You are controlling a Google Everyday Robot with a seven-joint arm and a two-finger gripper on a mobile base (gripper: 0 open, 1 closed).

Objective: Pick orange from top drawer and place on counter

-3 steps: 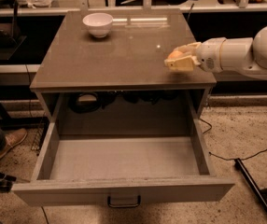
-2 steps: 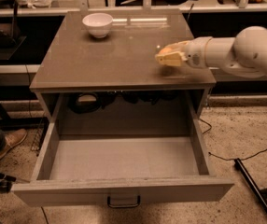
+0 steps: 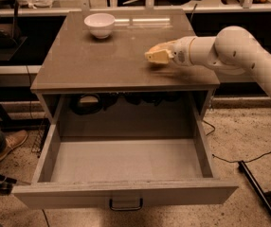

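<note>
**Orange partly in sight; gripper [image 3: 155, 56] low over counter [image 3: 97, 67]**

The gripper hung just above the counter, right of the white bowl [image 3: 100, 24] and nearer the camera, well apart from it. Grip state: could not tell. The top drawer [image 3: 126, 194], below and forward of the bowl, stood pulled out, with nothing showing on its floor. The orange was between the fingers, partly hidden, and the set-down spot lay straight beneath.

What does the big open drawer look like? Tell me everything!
The top drawer is a wide, deep grey-brown box, pulled out toward the camera. Its flat front has a small dark handle in the middle. Its floor looks bare. The tool is up over the counter, not in the drawer.
</note>
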